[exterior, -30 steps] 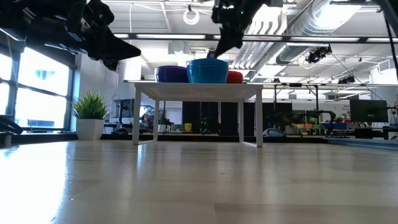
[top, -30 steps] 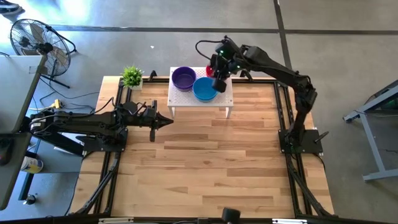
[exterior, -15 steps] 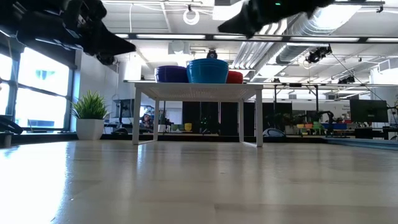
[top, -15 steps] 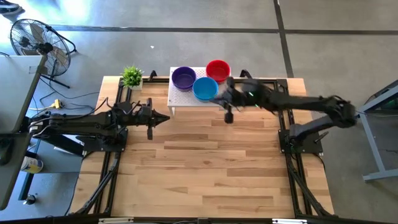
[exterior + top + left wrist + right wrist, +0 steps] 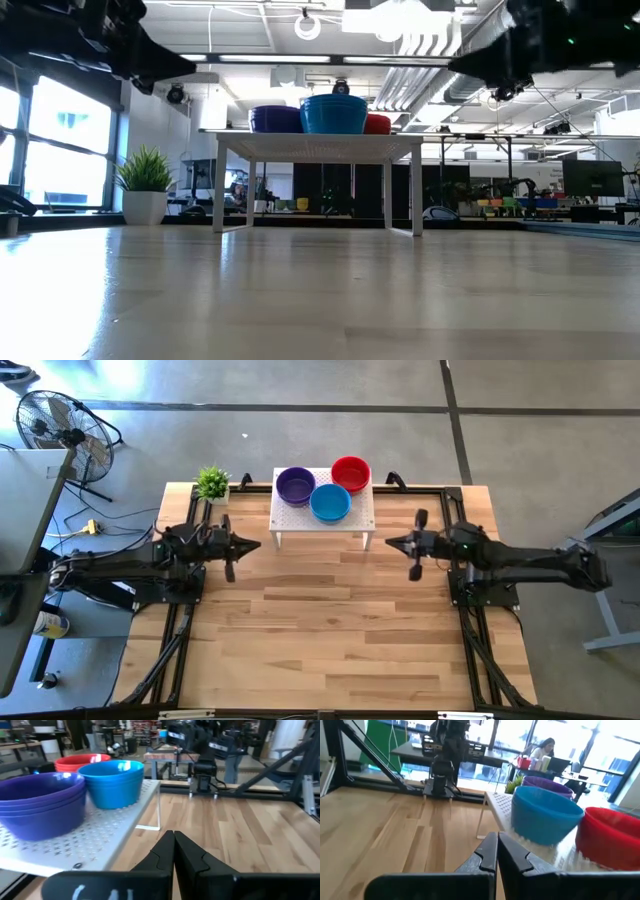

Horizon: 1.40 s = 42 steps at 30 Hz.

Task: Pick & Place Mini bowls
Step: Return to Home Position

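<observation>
Three mini bowl lots stand on the white perforated stand [image 5: 362, 516]: a purple stack [image 5: 295, 485], a blue bowl [image 5: 330, 503] and a red bowl [image 5: 351, 472]. They also show in the low view as purple stack [image 5: 275, 119], blue bowl [image 5: 334, 113] and red bowl [image 5: 378, 124]. My left gripper [image 5: 257, 544] hovers shut and level left of the stand, pointing toward it, with nothing in it [image 5: 173, 837]. My right gripper [image 5: 390, 542] hovers shut and level right of the stand, pointing toward it, also with nothing in it [image 5: 497, 838].
A small green potted plant [image 5: 212, 483] stands at the table's far left corner beside the stand. A fan [image 5: 55, 422] stands on the floor beyond the table. Bare wooden tabletop [image 5: 320, 620] lies on the near side of the stand. A person [image 5: 547, 745] sits in the room behind.
My right gripper has drawn back from above the stand's far right toward the table's right edge, sinking and tipping from pointing down to level; the red bowl now shows uncovered on the stand. My left gripper has pulled back a little toward the table's left edge.
</observation>
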### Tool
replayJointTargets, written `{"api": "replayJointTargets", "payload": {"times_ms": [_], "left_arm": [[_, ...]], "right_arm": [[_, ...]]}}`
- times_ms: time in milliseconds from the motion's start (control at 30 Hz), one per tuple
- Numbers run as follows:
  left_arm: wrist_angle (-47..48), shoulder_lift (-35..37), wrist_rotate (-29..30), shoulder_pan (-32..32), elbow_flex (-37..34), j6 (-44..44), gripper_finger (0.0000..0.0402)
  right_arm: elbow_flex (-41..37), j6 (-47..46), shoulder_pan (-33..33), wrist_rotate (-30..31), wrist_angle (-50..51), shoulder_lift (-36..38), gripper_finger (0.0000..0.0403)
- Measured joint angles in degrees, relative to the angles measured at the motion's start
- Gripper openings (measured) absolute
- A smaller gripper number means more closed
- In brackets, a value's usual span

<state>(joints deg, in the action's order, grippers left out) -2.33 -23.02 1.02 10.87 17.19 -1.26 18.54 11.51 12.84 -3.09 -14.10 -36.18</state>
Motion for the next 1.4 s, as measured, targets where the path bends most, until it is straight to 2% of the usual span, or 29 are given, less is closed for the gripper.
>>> {"api": "replayJointTargets", "payload": {"times_ms": [133,333,533,800,900,967,1133,1400], "left_arm": [[1.97,1.89,2.30,0.00,0.00,-0.01,0.0000],[1.91,2.42,2.76,0.00,-0.43,0.00,0.0000],[-8.25,3.76,5.27,0.00,-9.70,0.62,0.0000],[-5.47,13.62,7.03,0.00,-14.00,1.16,0.0000],[-3.95,19.14,7.03,0.00,-16.02,0.89,0.0000],[0.29,23.08,7.14,0.00,-16.24,0.58,0.0000],[0.84,22.65,6.16,0.02,-16.24,-1.09,0.0000],[1.17,22.66,3.80,0.00,-16.40,1.06,0.0000]], "right_arm": [[-6.74,0.29,0.00,0.14,-0.74,7.96,0.0000],[-12.56,0.00,0.02,1.33,-0.65,18.46,0.0000],[-17.58,-0.55,0.02,2.49,0.12,26.67,0.0000],[-17.97,-3.54,0.02,4.74,11.51,35.44,0.0000],[-17.96,-4.90,0.00,5.57,12.28,36.05,0.0000],[-17.97,-4.11,-0.11,6.08,12.34,35.88,0.0000],[-17.99,-3.80,-0.11,7.80,12.30,35.78,0.0000],[-17.99,-5.29,-0.09,10.12,12.10,35.42,0.0000]]}}
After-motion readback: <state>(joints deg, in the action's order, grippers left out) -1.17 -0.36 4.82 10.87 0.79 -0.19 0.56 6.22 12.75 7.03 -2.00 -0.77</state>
